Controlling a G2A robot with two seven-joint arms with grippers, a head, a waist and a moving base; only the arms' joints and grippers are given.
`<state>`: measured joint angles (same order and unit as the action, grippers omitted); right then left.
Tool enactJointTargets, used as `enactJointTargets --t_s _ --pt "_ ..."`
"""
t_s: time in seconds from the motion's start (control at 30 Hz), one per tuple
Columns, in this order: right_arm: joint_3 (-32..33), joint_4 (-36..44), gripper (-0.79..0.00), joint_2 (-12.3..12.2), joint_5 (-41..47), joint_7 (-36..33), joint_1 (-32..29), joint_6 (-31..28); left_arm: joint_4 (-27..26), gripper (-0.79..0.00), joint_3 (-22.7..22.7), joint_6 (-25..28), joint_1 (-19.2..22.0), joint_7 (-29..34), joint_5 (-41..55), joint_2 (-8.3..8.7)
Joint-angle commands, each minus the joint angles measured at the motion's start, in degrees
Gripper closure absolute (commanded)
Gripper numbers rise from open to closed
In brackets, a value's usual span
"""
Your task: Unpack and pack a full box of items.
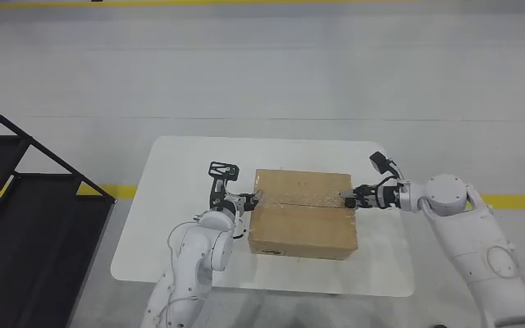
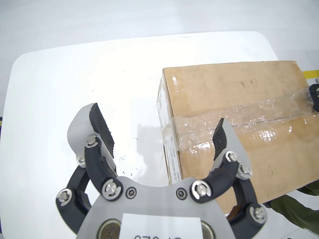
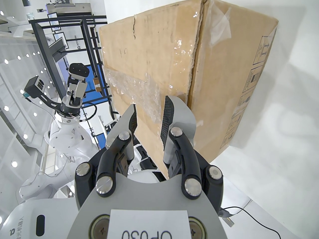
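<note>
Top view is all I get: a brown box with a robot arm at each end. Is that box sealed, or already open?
Observer: Sealed. The left wrist view shows crinkled clear tape running along the top seam of the box, with the flaps closed.
Operator: Has the claw at that end grabbed anything?
Observer: No. The left gripper is open, one finger by the box's taped end and the other out over the table.
Operator: And the other claw?
Observer: The right gripper is at the opposite end of the seam. Its fingers are narrowly apart, with the tape's end just ahead of them, and I see nothing clamped.
</note>
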<state>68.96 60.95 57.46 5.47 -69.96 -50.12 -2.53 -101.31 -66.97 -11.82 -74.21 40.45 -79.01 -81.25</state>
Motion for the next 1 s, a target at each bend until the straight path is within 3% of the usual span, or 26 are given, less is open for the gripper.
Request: enactJointTargets --t_s 0.0,0.6,0.67,0.77,0.97 --pt "-1.0 0.1 -0.262 0.3 0.0 0.0 0.6 0.0 0.0 -0.785 0.0 0.0 0.0 0.0 0.0 0.0" --pt "-8.7 -3.7 -0.246 2.9 0.9 2.1 5.3 -0.6 0.0 -0.785 0.0 0.0 0.0 0.0 0.0 0.0" --pt "-9.4 -4.3 -0.209 3.3 1.1 2.9 5.8 -0.4 0.0 -0.785 0.0 0.0 0.0 0.0 0.0 0.0" --pt "-10.6 -5.0 0.0 3.8 1.4 3.6 6.5 -0.2 0.0 -0.785 0.0 0.0 0.0 0.0 0.0 0.0" --pt "-11.9 -6.6 0.0 4.5 1.5 4.8 7.8 -0.8 0.0 -0.785 0.0 0.0 0.0 0.0 0.0 0.0"
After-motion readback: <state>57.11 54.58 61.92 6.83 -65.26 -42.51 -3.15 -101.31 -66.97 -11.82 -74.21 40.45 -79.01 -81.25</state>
